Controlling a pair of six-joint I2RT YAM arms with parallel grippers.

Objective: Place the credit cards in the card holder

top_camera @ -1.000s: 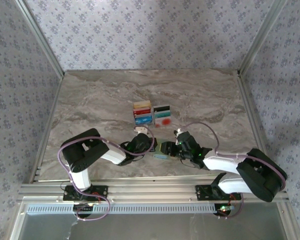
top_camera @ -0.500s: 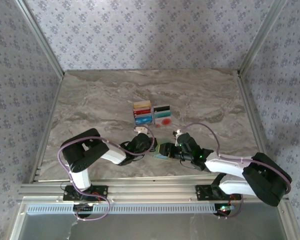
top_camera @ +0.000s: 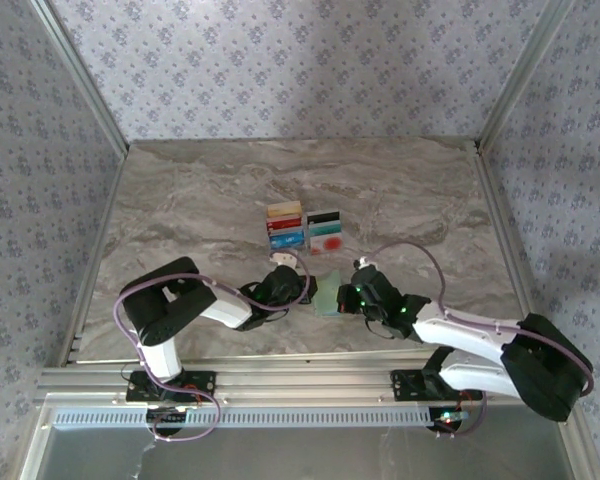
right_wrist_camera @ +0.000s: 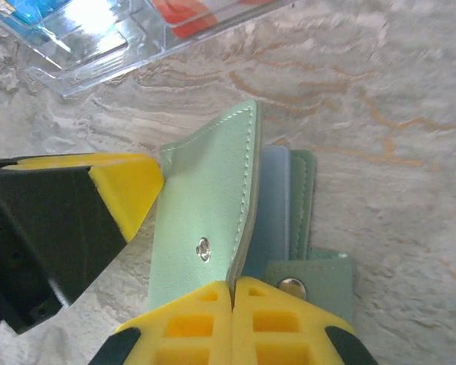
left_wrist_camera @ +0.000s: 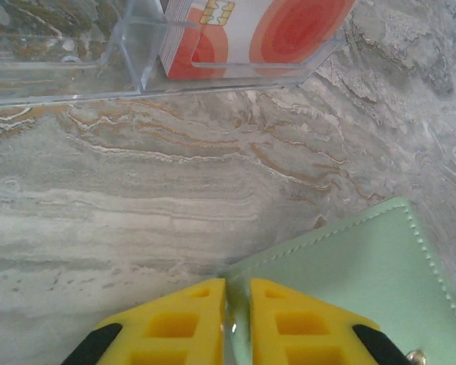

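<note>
Two grippers work the card holder, lying on the desk near the clear tray of credit cards. My right gripper has its jaws clamped on the flap, I judge to bare the pockets. My left gripper has its jaws barely apart at the holder's corner.

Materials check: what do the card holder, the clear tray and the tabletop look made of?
Card holder: looks like leather or faux leather, matte pale green, going by the stitched edges and metal snap.
Tray: clear rigid plastic, likely acrylic, with glossy see-through walls.
Table: marble look, grey with tan veins. It could be real stone or a printed laminate; I can't tell.
</note>
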